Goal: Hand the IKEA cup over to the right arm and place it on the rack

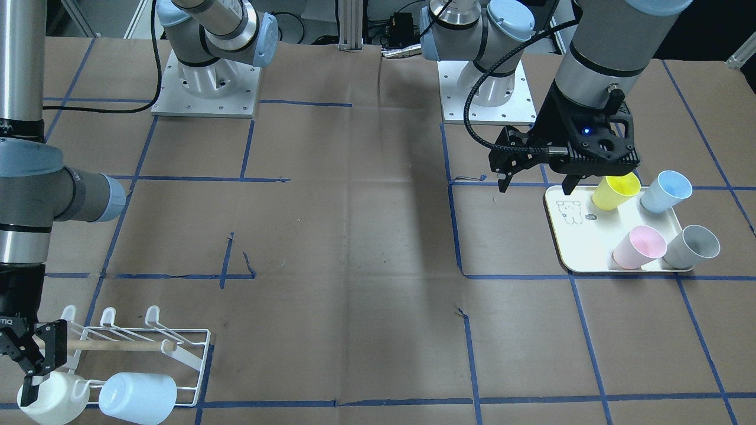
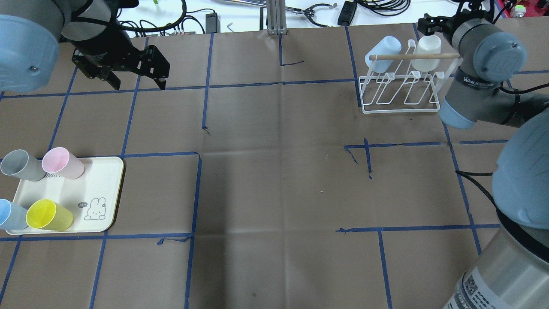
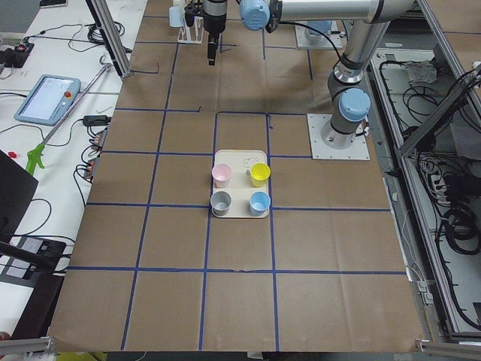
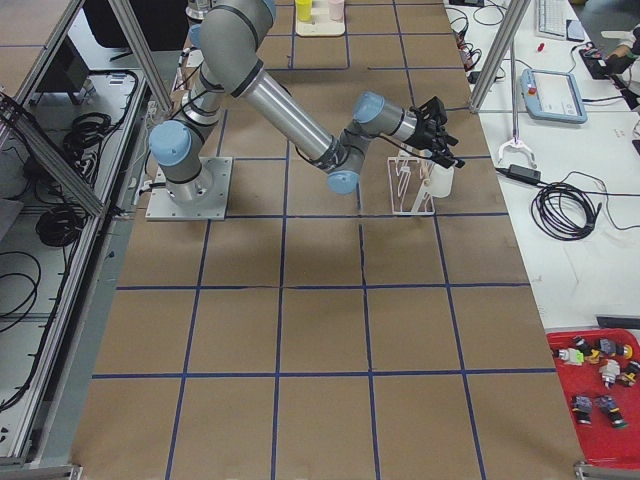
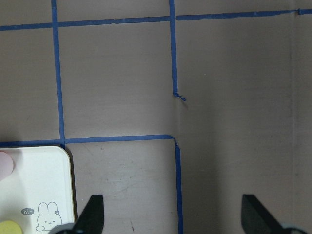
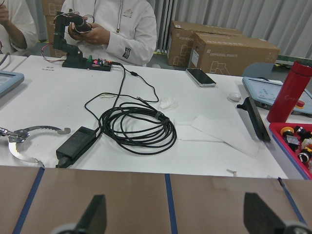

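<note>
My left gripper is open and empty, hanging above the table just beside the white tray. The tray holds a yellow cup, a blue cup, a pink cup and a grey cup, all standing upright. The white wire rack with its wooden dowel carries a pale blue cup and a white cup. My right gripper is open right by the white cup, with nothing between its fingers.
The brown table is marked with a blue tape grid. The two arm bases stand at the robot's edge. Past the rack lies the operators' white bench with a coiled black cable and people.
</note>
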Action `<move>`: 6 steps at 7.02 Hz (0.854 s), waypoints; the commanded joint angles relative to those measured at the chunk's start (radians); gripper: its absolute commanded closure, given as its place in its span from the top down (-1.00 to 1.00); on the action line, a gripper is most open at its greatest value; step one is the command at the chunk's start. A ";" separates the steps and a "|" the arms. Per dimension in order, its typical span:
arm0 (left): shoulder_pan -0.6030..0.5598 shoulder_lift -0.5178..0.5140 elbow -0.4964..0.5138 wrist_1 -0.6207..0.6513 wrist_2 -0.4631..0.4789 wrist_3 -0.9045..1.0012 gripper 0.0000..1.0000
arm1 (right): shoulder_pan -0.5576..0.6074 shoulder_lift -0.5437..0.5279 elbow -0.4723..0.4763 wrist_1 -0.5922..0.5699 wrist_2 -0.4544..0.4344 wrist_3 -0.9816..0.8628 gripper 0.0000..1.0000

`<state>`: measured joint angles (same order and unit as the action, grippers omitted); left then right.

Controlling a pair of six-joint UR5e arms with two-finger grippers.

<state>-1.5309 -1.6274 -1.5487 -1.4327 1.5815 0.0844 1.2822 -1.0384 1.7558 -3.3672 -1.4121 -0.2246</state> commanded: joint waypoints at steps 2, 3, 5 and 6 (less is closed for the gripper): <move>0.000 0.003 -0.001 0.000 0.000 0.000 0.99 | 0.021 -0.170 -0.035 0.491 -0.005 0.004 1.00; 0.000 0.003 -0.001 0.000 0.000 0.000 0.99 | 0.061 -0.228 -0.041 0.673 -0.027 0.007 1.00; 0.000 0.008 -0.004 0.000 0.000 -0.002 0.99 | 0.152 -0.332 -0.047 0.991 -0.085 0.039 1.00; 0.000 0.011 -0.004 0.000 0.000 -0.005 0.99 | 0.163 -0.433 -0.055 1.223 -0.081 0.107 1.00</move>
<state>-1.5309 -1.6202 -1.5516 -1.4327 1.5816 0.0825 1.4162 -1.3705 1.7092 -2.4005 -1.4874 -0.1762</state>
